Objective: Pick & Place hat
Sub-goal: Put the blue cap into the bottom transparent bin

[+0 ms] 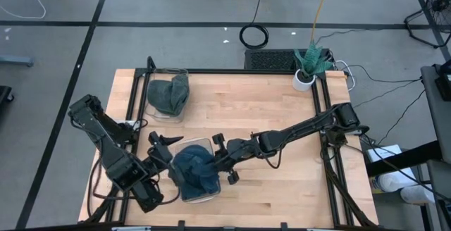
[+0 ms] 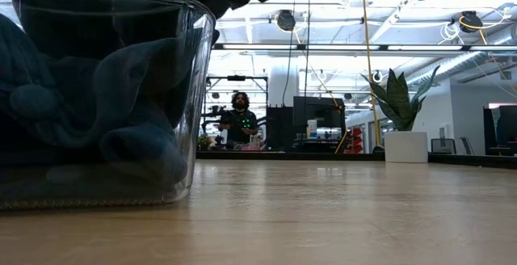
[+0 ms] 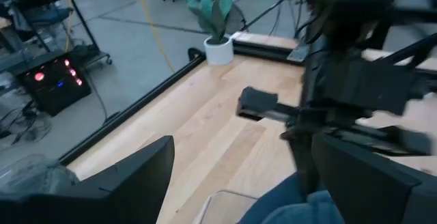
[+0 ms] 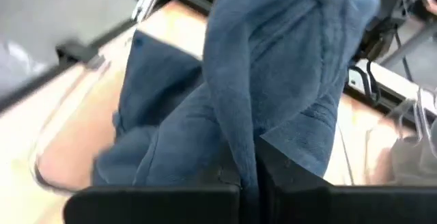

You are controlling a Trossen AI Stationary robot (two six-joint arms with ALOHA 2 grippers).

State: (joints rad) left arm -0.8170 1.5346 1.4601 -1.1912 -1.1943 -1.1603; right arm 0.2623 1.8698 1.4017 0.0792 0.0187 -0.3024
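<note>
Though bunched, blue fleece hat, R gripper-pinched.

no text, label, brand or number can be read anywhere. the glowing red lights on the dark box beside the table form no readable sign. nothing on the hats or bins carries lettering.

A: Low view: clear bin cut off at left edge; the blue hat inside blurred through its wall.

B: Right wrist view: fingertips buried in hat fabric.
</note>
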